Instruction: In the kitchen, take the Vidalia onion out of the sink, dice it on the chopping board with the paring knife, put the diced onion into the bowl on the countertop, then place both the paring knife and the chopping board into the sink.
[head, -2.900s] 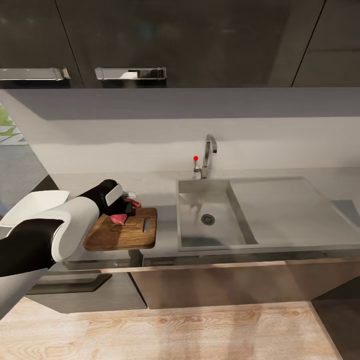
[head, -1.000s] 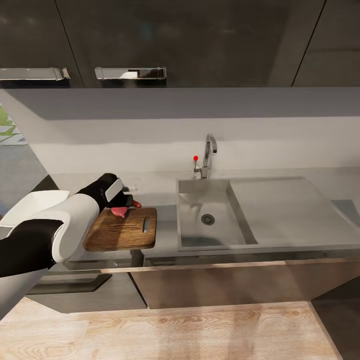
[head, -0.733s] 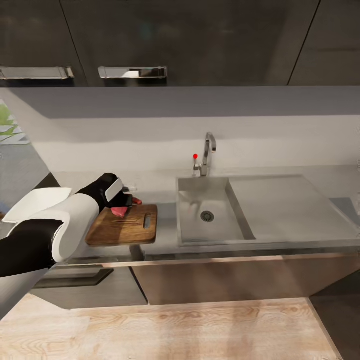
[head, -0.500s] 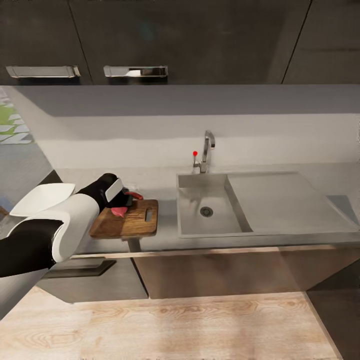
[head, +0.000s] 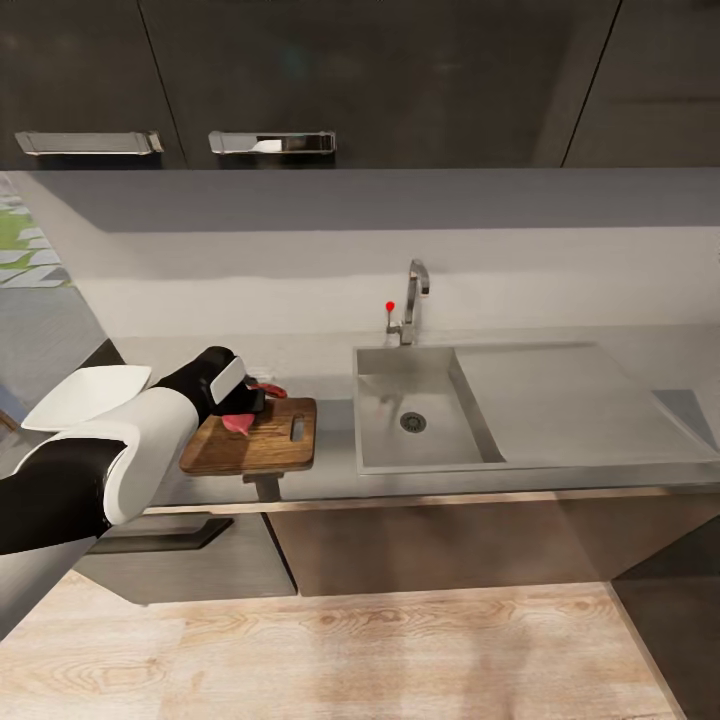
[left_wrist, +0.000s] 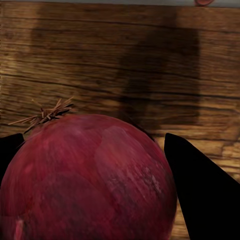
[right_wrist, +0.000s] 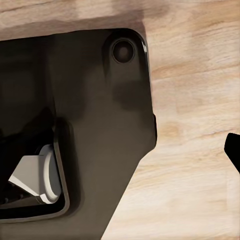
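Onion out of the sink and over the board; cutting not yet begun.

The left gripper (head: 243, 403) is clamped on the Vidalia onion (left_wrist: 87, 177), a dark finger (left_wrist: 202, 187) against each side of it, and holds it over the far left part of the chopping board (head: 255, 443), which lies on the countertop (head: 330, 470) just left of the sink (head: 415, 455). The sink basin holds nothing but its drain, so the first step looks done. The onion looks whole. The paring knife (head: 270, 389), by its red handle, lies at the board's far edge beside the gripper, untouched. The bowl (head: 85, 396) sits well left of the board. Left to do, as I judge it: set the onion down, dice it, fill the bowl, then move knife and board into the sink. Of the right gripper one dark fingertip (right_wrist: 233, 150) shows over the wood floor (right_wrist: 200, 90); I cannot tell how its jaws stand.
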